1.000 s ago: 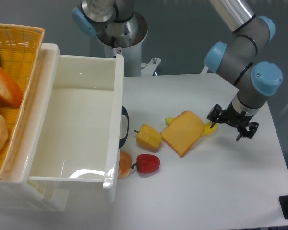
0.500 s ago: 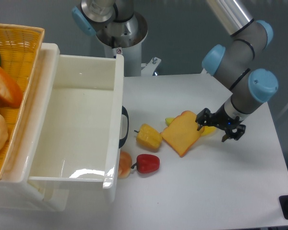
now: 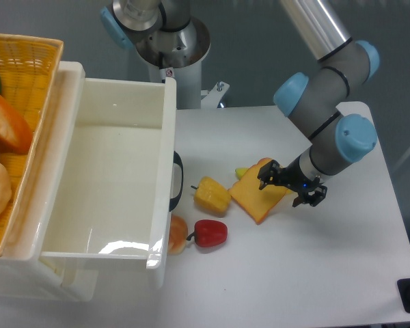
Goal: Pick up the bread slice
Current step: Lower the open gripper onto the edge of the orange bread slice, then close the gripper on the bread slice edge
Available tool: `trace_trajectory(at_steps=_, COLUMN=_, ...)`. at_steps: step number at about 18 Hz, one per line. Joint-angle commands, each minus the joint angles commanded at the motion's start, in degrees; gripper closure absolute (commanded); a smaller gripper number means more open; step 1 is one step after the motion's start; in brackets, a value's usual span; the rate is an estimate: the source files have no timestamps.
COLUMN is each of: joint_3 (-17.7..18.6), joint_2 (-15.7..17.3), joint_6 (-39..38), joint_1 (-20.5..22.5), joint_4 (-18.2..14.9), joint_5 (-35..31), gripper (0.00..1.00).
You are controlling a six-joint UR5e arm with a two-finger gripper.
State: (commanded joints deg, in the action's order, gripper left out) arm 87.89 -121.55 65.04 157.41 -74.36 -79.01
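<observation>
Camera view, fixed above the table: the black two-finger gripper (image 3: 292, 186) of the grey-and-blue arm sits low over the right, upper corner of the bread slice (image 3: 255, 193), a flat, thin, orange-tan toy piece with a darker crust edge. Its fingers stand apart, one near the slice's rounded top and one off its right edge; whether either touches the slice cannot be told, and nothing is held. The slice lies on the white table (image 3: 328, 273), partly over a small yellow piece (image 3: 240, 173) that shows at its upper left. A chunky yellow corn-like piece (image 3: 211, 195) lies just beside its left edge, a red pepper toy (image 3: 209, 233) below that, and the white plastic bin (image 3: 116, 171) stands further left.

Judged from this pose, a good grasp needs the fingers to straddle one edge of the thin slice, ideally where it is propped off the table, and to descend fully before closing; a shallow closure would probably skid off the flat face.

Compared with one second ago, the gripper has travelled left from a position clear of the slice, over the table, to its present place above the slice's corner. The slice and its neighbours lie as before.
</observation>
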Motion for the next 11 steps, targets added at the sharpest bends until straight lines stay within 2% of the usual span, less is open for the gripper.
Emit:
trace_trajectory(at_steps=7, joint_3=1.5, joint_2=-0.7, joint_6=0.4, joint_1=-0.4, joint_4=0.3, joint_5=-1.0, gripper=0.0)
trace_trajectory(at_steps=11, joint_3=1.7, joint_2=-0.6, joint_6=0.4, joint_1=-0.4, joint_4=0.3, joint_5=-2.6, gripper=0.06)
